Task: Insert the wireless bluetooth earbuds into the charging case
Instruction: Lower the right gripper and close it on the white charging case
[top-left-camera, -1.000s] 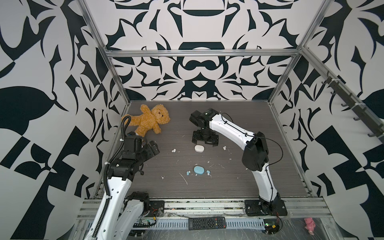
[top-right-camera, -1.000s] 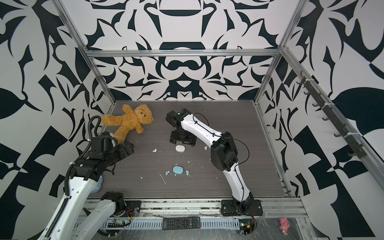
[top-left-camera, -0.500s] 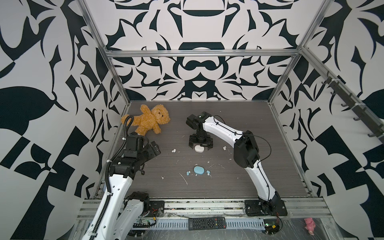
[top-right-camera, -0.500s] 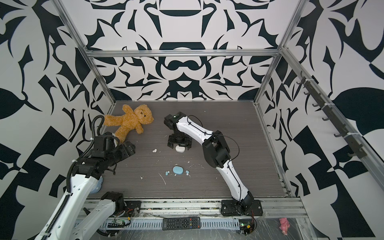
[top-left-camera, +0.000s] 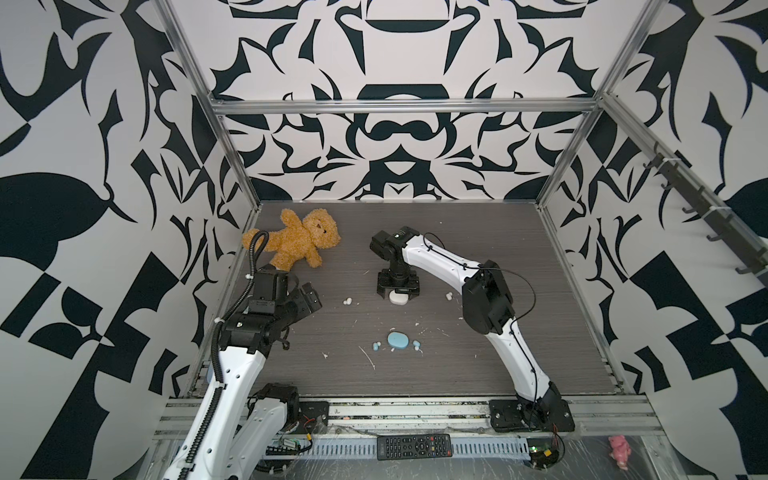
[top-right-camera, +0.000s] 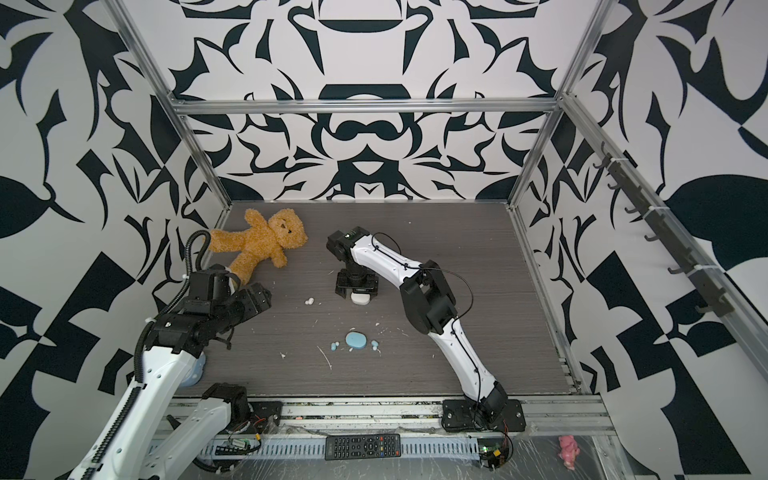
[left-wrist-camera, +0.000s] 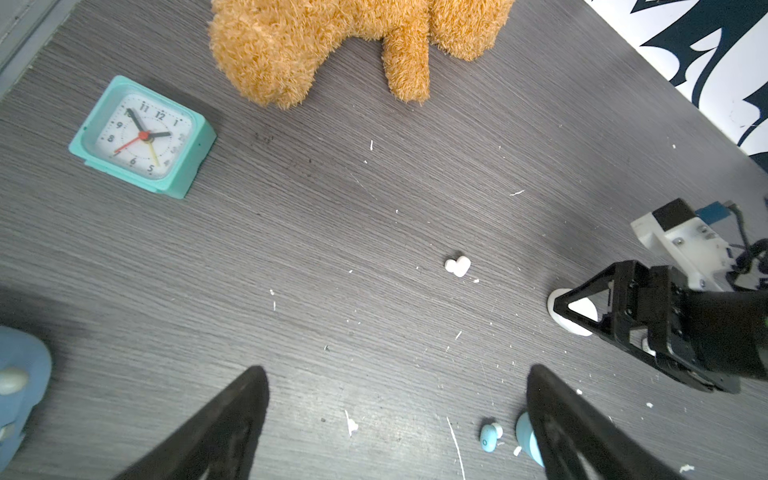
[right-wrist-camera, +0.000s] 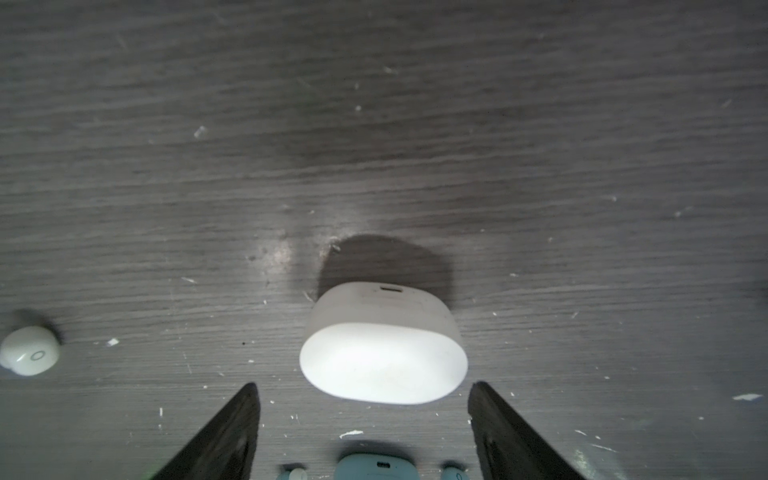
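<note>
My right gripper (top-left-camera: 399, 295) hangs fingers-down a little below the centre of both top views. Its jaws stand apart on either side of the white charging case (top-left-camera: 400, 299), which lies flat with its lid down on the grey table (top-left-camera: 511, 232). In my right wrist view a strip of table shows between one finger (right-wrist-camera: 235, 432) and the case. The other finger sits very close to the case's end, and I cannot tell whether it touches. That gripper is partly open and has hold of nothing. My left gripper (left-wrist-camera: 395, 370) is spread wide and empty, poised over the left side of the table in both top views, just below the teddy bear (top-left-camera: 301, 243). One white earbud (top-left-camera: 347, 301) lies loose on the table left of the white case, between my two grippers. Another white earbud (top-left-camera: 449, 296) lies right of that case, close beside my right arm's elbow. Lower, near the middle of the table, sits the light blue charging case (top-left-camera: 398, 340), also shut. It has a light blue earbud (top-left-camera: 376, 345) just beside its left end and a second light blue earbud (top-left-camera: 416, 343) just beside its right end. All four buds are outside the cases. My left wrist view also shows a mint-green alarm clock (left-wrist-camera: 143, 135) lying face up near the bear. A black remote (top-left-camera: 413, 446) rests on the rail at the bottom edge of the top views.
</note>
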